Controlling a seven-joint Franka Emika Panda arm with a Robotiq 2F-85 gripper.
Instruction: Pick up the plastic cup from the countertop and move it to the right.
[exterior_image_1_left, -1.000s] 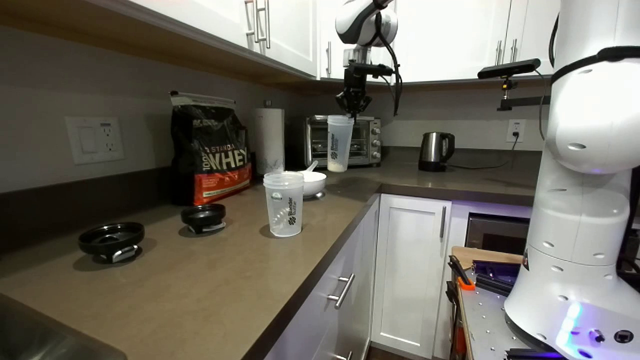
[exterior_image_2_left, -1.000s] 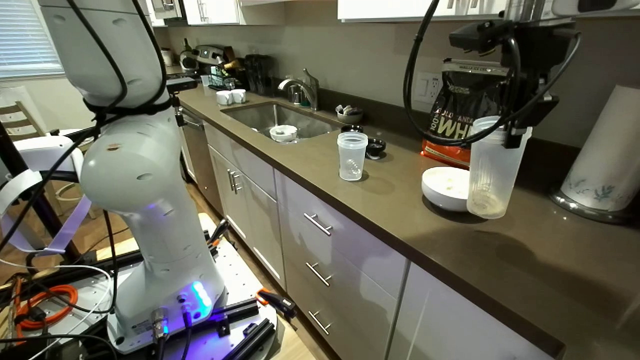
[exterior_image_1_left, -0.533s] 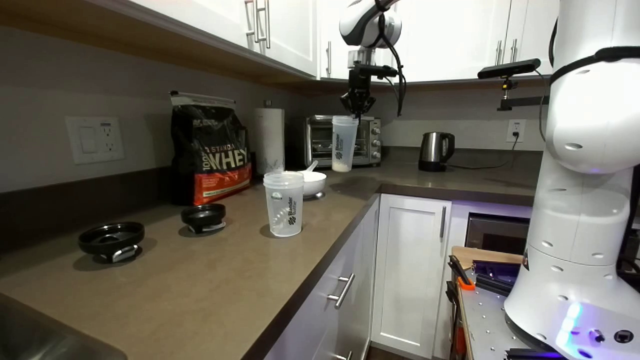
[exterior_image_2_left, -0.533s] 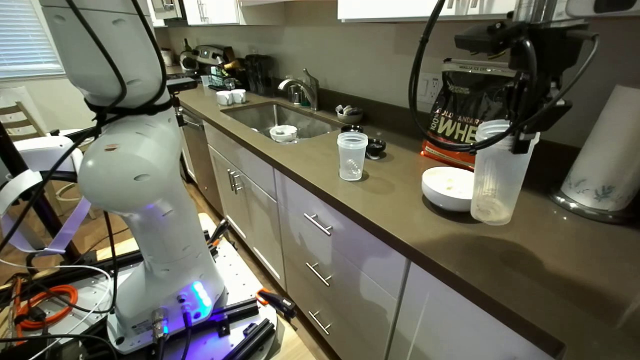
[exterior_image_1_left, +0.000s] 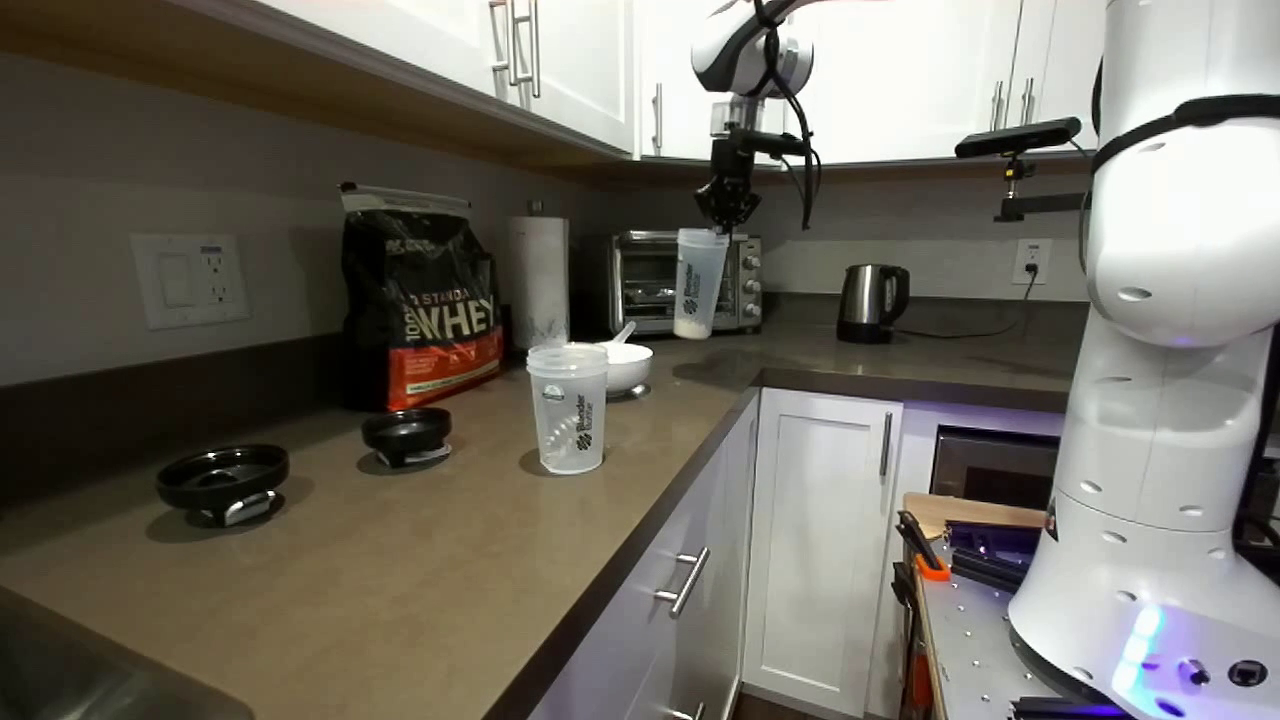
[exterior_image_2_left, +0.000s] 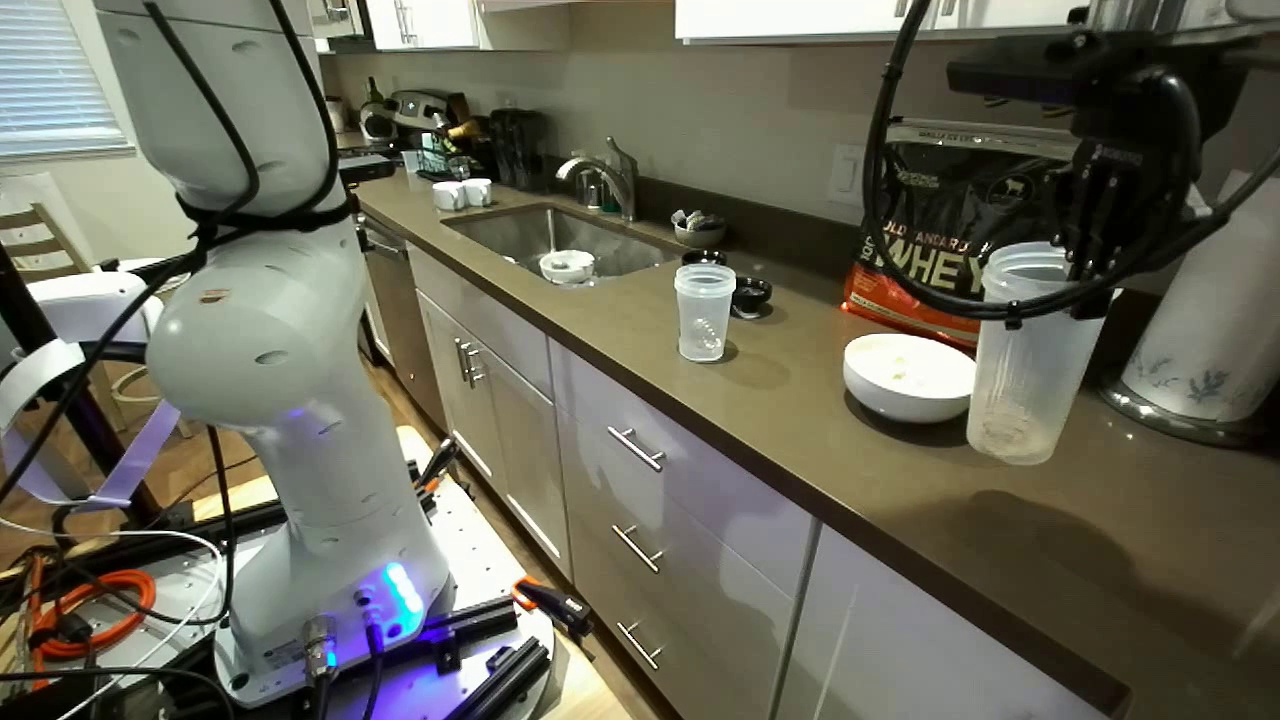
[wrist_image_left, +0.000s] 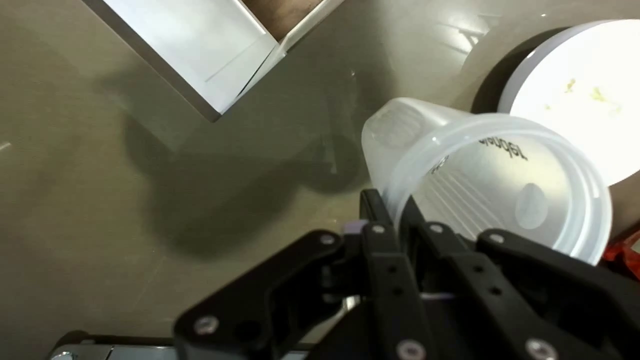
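A tall translucent plastic cup (exterior_image_1_left: 698, 290) with dark lettering and some pale powder at its bottom hangs slightly tilted from my gripper (exterior_image_1_left: 728, 228). It also shows in an exterior view (exterior_image_2_left: 1030, 390) and in the wrist view (wrist_image_left: 400, 125). My gripper's fingers (wrist_image_left: 392, 202) pinch one side of the cup's rim, one finger inside and one outside. In an exterior view the gripper (exterior_image_2_left: 1085, 290) is partly covered by its cable. The cup is off the brown-grey countertop (exterior_image_2_left: 960, 510), with a shadow below it. A second, similar cup (exterior_image_1_left: 570, 415) stands upright on the countertop.
A white bowl (exterior_image_2_left: 905, 380) sits close beside the held cup. A toaster oven (exterior_image_1_left: 648, 285), paper towel roll (exterior_image_1_left: 540, 275), protein bag (exterior_image_1_left: 425, 300) and kettle (exterior_image_1_left: 868, 300) stand along the back. Two black lids (exterior_image_1_left: 222, 478) lie nearer. The countertop's edge corner shows in the wrist view.
My gripper and the held cup have moved steadily to the right in both exterior views, away from the white bowl. The grip on the rim looks the same. The second cup has not moved.
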